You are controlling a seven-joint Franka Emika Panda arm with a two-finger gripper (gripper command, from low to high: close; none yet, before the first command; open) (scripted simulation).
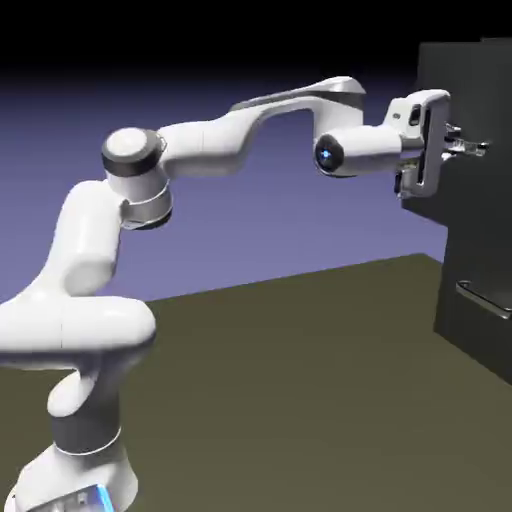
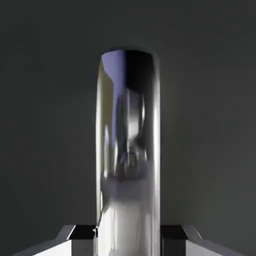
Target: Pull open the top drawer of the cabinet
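The dark charcoal cabinet stands at the exterior view's right. The front of its top drawer sits a little forward of the lower fronts. My gripper reaches level against that front. In the hand view a shiny light-grey bar handle runs up the middle of the picture, large and reflective. It is pinched between my two grey fingertips at the bottom edge. My gripper is shut on this handle, and the flat dark drawer front fills the background.
A lower drawer front with a dark bar handle sits below my hand. The olive table top stretches between the robot's base and the cabinet. My arm arches from the lower left across to the cabinet.
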